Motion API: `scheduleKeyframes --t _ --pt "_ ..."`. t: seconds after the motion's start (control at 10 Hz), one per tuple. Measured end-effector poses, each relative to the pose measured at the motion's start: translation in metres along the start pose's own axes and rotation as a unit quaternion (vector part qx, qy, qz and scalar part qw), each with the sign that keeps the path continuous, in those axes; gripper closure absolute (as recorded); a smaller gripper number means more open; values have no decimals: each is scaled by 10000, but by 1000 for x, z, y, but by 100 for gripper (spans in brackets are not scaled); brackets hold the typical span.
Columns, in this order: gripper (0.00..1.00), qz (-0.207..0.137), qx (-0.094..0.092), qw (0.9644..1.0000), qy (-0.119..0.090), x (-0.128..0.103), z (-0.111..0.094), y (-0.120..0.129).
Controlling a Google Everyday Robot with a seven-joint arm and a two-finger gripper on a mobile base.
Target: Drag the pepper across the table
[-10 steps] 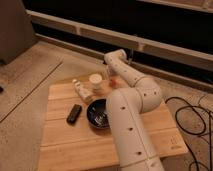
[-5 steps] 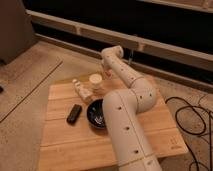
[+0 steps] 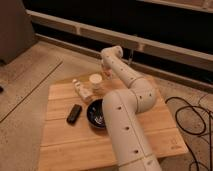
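Here is the square light-wood table (image 3: 70, 150), pale tan planks joined side by side, grain lines running along them, set on a speckled concrete floor (image 3: 25, 85). The robot's fat cream-white arm (image 3: 125, 125), smooth and tubular with small dark holes along its shell, rises from the bottom edge, bends at a rounded elbow on the right and reaches back to the far side of the table. The gripper (image 3: 105, 67) is at that far end, low over the table's back edge, just beside a short pale round cup (image 3: 95, 81). It is mostly tucked behind the wrist, so I cannot tell whether it is wide, narrow or holding anything.

The small red-orange pepper: I can make it out as a small reddish blob by the gripper's fingertips, just right of the cup.

Left of the cup lies a small clear bottle with a pale cap (image 3: 81, 90), tipped on its side. Nearer to us sits a glossy round black bowl (image 3: 95, 112), its right rim cut off by the arm. Just left of the bowl, apart from it, lies a flat dark rectangular block (image 3: 74, 113). Black cables (image 3: 192, 117) loop on the floor at the right.
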Motion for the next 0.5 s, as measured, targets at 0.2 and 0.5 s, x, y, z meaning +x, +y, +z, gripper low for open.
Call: scheduleKeyframes --t 0.2,0.5 --pt "20 0 0 10000 0 0 0 0" --pt "20 2 2 10000 1 0 0 0"
